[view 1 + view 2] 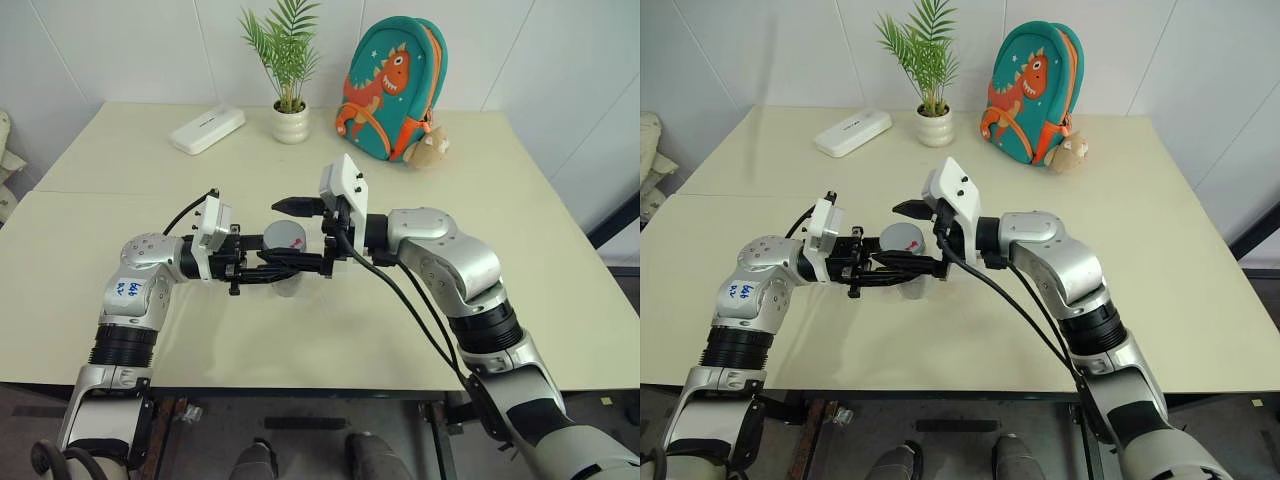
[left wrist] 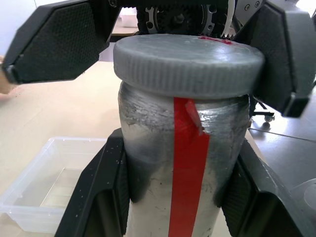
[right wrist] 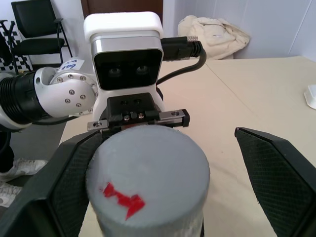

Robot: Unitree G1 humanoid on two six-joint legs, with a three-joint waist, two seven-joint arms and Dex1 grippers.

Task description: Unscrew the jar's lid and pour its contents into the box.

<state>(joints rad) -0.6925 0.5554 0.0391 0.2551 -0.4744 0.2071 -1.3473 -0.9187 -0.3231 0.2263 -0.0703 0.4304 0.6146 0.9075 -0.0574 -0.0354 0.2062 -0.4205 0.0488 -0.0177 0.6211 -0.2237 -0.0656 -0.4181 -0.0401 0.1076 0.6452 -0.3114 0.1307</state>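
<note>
The jar (image 2: 182, 163), clear and cloudy with a red stripe, is held up above the table with my left gripper (image 1: 262, 266) shut on its body. Its grey lid (image 3: 148, 182) sits on top, marked with a red patch. My right gripper (image 1: 297, 235) stands open around the lid, its fingers (image 3: 276, 173) on either side; one is close to the rim and the other is clearly apart. The box (image 2: 54, 182), a clear shallow tray, lies on the table below the jar. The contents cannot be made out through the jar's wall.
At the back of the cream table (image 1: 520, 260) stand a white plant pot (image 1: 291, 123), a white flat case (image 1: 207, 129), and a teal dinosaur backpack (image 1: 392, 90) with a small plush toy (image 1: 428, 148) beside it.
</note>
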